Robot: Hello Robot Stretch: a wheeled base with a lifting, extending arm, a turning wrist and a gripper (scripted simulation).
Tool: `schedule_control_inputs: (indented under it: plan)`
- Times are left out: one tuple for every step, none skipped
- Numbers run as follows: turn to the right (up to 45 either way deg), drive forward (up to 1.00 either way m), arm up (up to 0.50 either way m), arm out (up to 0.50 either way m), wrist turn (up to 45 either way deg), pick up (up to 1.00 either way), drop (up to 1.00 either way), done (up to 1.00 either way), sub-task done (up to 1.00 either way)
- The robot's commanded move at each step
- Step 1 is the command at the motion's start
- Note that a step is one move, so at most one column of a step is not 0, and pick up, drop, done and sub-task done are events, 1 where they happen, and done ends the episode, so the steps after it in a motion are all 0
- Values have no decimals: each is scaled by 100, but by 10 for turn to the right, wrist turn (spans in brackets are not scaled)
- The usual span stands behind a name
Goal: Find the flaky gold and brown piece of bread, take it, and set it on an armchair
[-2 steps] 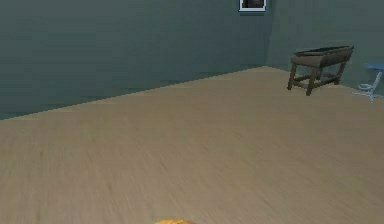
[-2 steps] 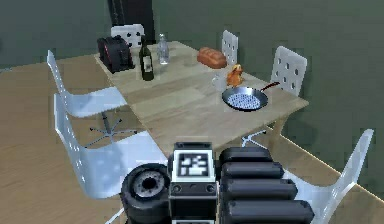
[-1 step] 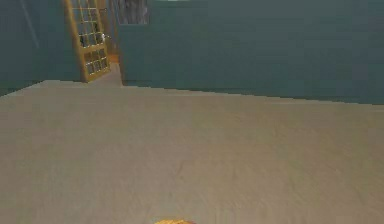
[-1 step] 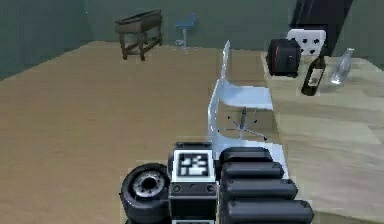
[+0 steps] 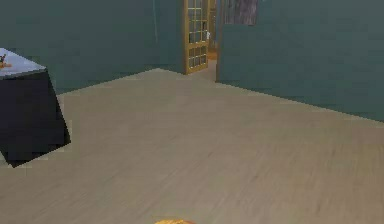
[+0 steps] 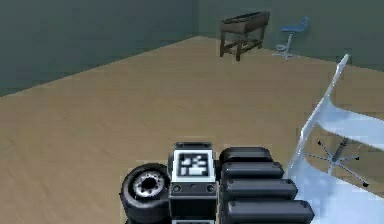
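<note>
In the forward view, a wooden floor (image 5: 200, 140) takes up most of the frame and runs back to teal walls (image 5: 300, 60). At the top, just right of the middle, a wooden door with glass panes (image 5: 199, 35) stands in a doorway. Just right of it, at the top edge, is a dark panel (image 5: 240, 11), too small to name. At the left edge stands a dark cabinet (image 5: 28, 115) with a pale grey top. A small orange-brown thing (image 5: 4, 58) sits on that top, against the frame's edge. At the bottom edge, just left of the middle, a sliver of a gold-orange shape (image 5: 172, 220) can be seen. Its colour fits the bread, but too little of it shows to be sure.

In the arm side view, the wooden floor reaches back to dark walls. In the upper right, a dark wooden table (image 6: 245, 30) stands near the far wall, with a blue stool (image 6: 292, 38) just right of it. A white chair (image 6: 335, 125) with a tall back and a spoked foot stands at the right.

At the bottom middle, the arm (image 6: 262, 185) shows as stacked dark blocks. A white square with black marks (image 6: 192, 165) sits at its left. Left of that is the gripper (image 6: 148, 188), seen as a dark round body. Its far end cannot be made out, so I cannot tell how the jaws stand or whether it holds anything.
</note>
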Motion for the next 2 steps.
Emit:
schedule_control_inputs:
  plan:
    - [0,100,0,0,0,0,0,0,0]
    - [-30,0,0,0,0,0,0,0,0]
